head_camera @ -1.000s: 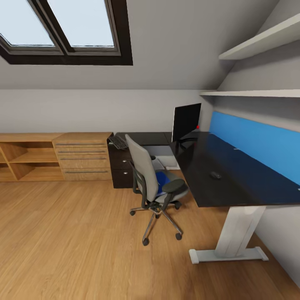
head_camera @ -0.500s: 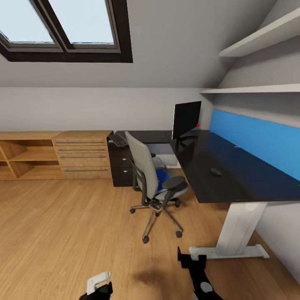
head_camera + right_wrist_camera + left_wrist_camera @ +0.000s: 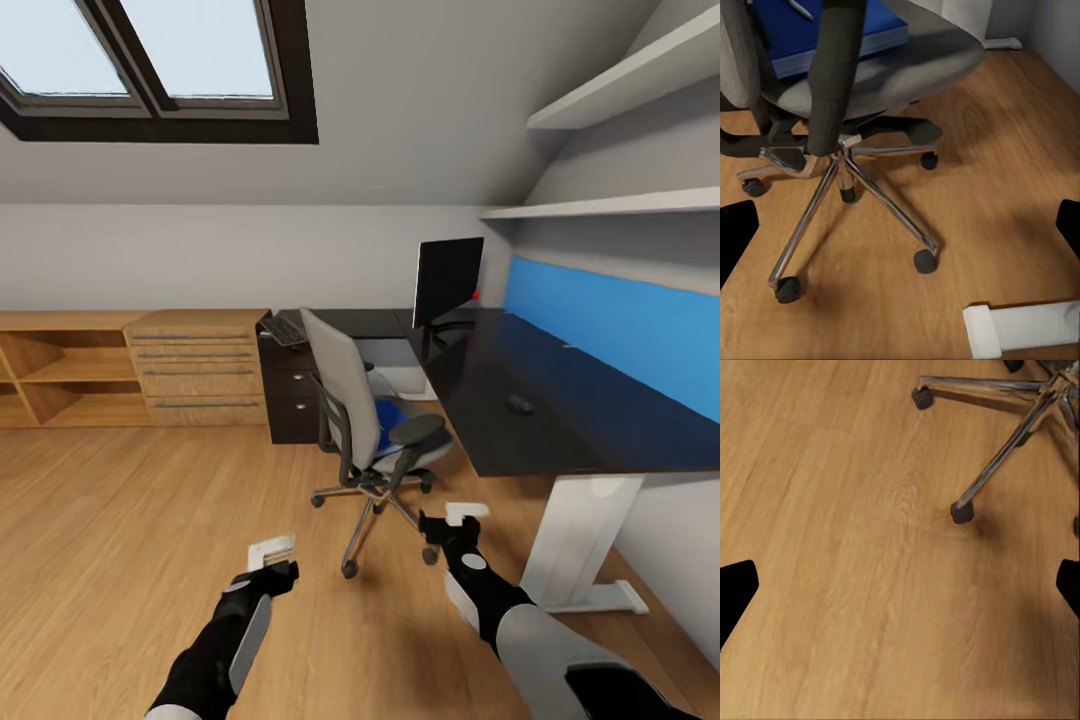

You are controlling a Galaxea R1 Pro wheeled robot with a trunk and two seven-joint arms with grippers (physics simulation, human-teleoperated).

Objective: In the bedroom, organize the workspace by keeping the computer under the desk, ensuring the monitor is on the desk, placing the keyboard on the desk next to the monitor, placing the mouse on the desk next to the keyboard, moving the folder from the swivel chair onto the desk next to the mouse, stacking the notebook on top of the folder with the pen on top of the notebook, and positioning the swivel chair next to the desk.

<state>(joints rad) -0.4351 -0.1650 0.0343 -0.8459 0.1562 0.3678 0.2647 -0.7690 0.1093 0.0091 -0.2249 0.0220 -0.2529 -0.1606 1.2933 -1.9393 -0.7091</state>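
Note:
The grey swivel chair [image 3: 352,400] stands at the inner corner of the black desk [image 3: 560,420], its back toward me. The blue folder [image 3: 832,30] lies on its seat with the white pen [image 3: 801,9] on top. The monitor [image 3: 447,280] stands on the desk. Far along the desk's left wing lies the keyboard [image 3: 285,330], and the mouse [image 3: 518,403] rests on the near wing. A pale box, likely the computer [image 3: 392,368], sits under the desk. My left gripper [image 3: 272,553] and right gripper [image 3: 460,517] hover open above the floor, short of the chair's base [image 3: 840,169]. The notebook is out of view.
A light-wood shelf unit and drawer chest [image 3: 200,375] line the back wall to the left. The desk's white foot [image 3: 590,600] rests on the floor just right of my right arm. A blue panel [image 3: 620,330] backs the desk. Casters [image 3: 961,512] lie ahead of the left gripper.
Both arms have risen into the head view and reached forward toward the chair. The view has shifted slightly; the chair and desk items have not moved.

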